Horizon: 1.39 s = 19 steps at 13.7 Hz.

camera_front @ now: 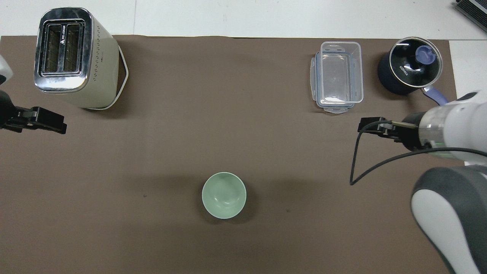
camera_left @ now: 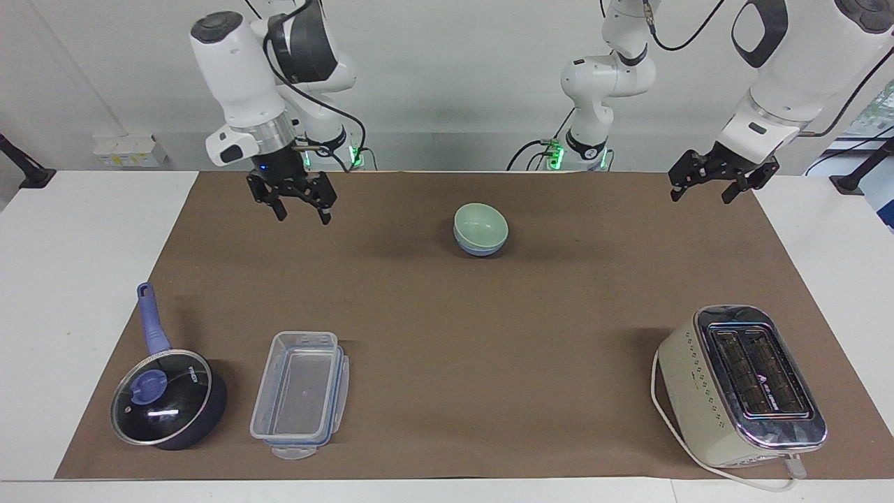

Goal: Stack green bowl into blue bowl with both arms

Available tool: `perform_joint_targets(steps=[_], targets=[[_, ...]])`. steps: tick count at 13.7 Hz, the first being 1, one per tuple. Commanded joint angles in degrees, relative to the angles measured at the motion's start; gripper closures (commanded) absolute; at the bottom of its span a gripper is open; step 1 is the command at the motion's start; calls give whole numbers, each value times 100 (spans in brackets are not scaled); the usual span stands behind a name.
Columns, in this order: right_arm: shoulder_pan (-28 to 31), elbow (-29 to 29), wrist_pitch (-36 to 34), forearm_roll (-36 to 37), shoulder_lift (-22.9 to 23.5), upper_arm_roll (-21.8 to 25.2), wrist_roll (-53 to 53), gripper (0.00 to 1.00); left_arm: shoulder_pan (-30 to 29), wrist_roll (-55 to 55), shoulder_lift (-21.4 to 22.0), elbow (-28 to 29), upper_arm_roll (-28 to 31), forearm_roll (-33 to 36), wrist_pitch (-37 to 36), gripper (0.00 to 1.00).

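The green bowl (camera_left: 480,222) sits nested inside the blue bowl (camera_left: 480,247) on the brown mat, near the robots' edge at mid-table. From overhead only the green bowl (camera_front: 224,195) shows; the blue bowl is hidden under it. My right gripper (camera_left: 302,210) is open and empty, raised over the mat toward the right arm's end, well apart from the bowls; it also shows in the overhead view (camera_front: 371,125). My left gripper (camera_left: 705,186) is open and empty, raised over the mat's edge at the left arm's end, and shows in the overhead view (camera_front: 49,122).
A cream toaster (camera_left: 740,385) stands farther from the robots at the left arm's end. A clear plastic container (camera_left: 300,392) and a dark lidded saucepan (camera_left: 167,395) with a blue handle sit farther from the robots at the right arm's end.
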State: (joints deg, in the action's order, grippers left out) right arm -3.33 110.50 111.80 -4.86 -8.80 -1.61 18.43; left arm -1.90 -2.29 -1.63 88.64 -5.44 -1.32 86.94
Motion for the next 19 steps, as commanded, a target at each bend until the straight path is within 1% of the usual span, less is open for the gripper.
perform_joint_targets(steps=[1, 2, 4, 7, 8, 10, 11, 19], targets=[[262, -686, -552, 475, 107, -85, -189, 0, -74, 44, -31, -118, -36, -44, -46, 0], [280, -940, -763, 633, 133, -76, -286, 0, -65, 44, -31, -118, -36, -44, -46, 0], [358, -1520, -1298, 705, 299, -67, -322, 0, -65, 44, -31, -118, -36, -44, -46, 0], [491, -2469, -2160, 828, 773, -76, -392, 0, -65, 44, -31, -118, -45, -44, -46, 0], [491, -2707, -2319, 872, 888, -85, -488, 0, -65, 44, -31, -118, -36, -44, -46, 0], [491, -2745, -2417, 864, 915, -94, -586, 0, -65, 44, -31, -118, -36, -44, -46, 0], [482, -2718, -2400, 742, 898, -76, -586, 0, -65, 44, -31, -118, -36, -44, -46, 0], [447, -2648, -2479, 732, 880, -94, -762, 0, -65, 44, -31, -118, -36, -44, -46, 0]])
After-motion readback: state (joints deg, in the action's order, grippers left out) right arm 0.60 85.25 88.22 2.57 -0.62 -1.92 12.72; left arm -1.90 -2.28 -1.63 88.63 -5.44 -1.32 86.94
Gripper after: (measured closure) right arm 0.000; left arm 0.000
